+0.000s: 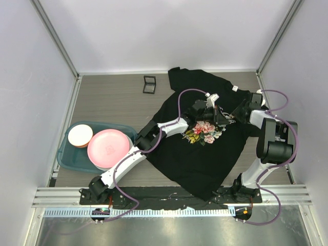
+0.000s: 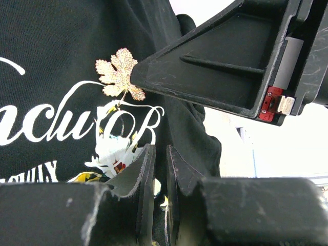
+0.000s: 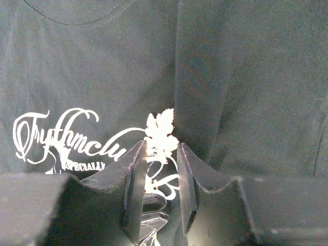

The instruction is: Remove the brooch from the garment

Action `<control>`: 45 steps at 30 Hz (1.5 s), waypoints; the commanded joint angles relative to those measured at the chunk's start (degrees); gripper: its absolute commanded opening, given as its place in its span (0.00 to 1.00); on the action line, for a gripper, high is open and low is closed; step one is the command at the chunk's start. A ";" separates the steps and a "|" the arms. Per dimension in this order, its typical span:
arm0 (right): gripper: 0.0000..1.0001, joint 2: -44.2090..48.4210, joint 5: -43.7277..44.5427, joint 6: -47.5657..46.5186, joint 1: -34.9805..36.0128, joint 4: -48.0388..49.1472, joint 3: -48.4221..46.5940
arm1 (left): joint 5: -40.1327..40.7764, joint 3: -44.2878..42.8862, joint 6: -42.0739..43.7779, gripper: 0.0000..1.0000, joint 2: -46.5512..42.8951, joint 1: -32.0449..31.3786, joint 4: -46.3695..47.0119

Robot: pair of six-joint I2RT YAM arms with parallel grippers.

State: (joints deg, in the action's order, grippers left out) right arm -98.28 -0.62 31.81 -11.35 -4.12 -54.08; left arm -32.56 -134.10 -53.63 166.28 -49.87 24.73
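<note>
Gold leaf brooch (image 3: 160, 134) sits at the tip of the right tool (image 3: 160, 149) (against the black garment (image 3: 246, 77)).

Leaf brooch (image 2: 118, 74) on black garment (image 2: 51, 41)

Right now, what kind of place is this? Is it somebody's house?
Probably a robot test booth, not a house: plain pale walls box in a grey wood-grain table, two white robot arms are bolted to a metal rail at its edge, and a black printed T-shirt lies spread out.
</note>
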 commanded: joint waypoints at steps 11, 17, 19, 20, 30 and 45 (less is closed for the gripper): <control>0.17 -1.21 2.29 0.44 0.19 2.45 -1.90 | -0.49 0.77 1.16 0.18 -1.13 -0.67 -2.06; 0.01 -2.35 1.60 0.01 0.02 5.94 -2.69 | -0.49 0.86 0.89 0.18 -0.78 -0.67 -2.06; 0.01 -2.88 1.50 -0.26 -0.16 7.71 -2.87 | -0.58 1.04 0.72 0.18 -0.69 -0.58 -1.97; 0.01 -3.32 -1.11 -0.17 -0.16 10.68 -2.61 | -0.67 1.12 0.72 0.18 -0.78 -0.67 -1.97; 0.01 -4.73 -4.21 -2.45 -0.16 16.25 -5.42 | -2.42 3.06 1.42 0.24 -4.47 -0.67 -3.11; 0.01 7.12 -1.31 -13.70 7.11 7.63 -7.27 | -3.92 26.81 0.21 0.46 -31.34 3.10 -6.10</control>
State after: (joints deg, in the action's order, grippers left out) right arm -97.73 -3.29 23.07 -9.15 3.75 -59.51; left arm -35.62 -117.47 -52.69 149.56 -49.19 17.12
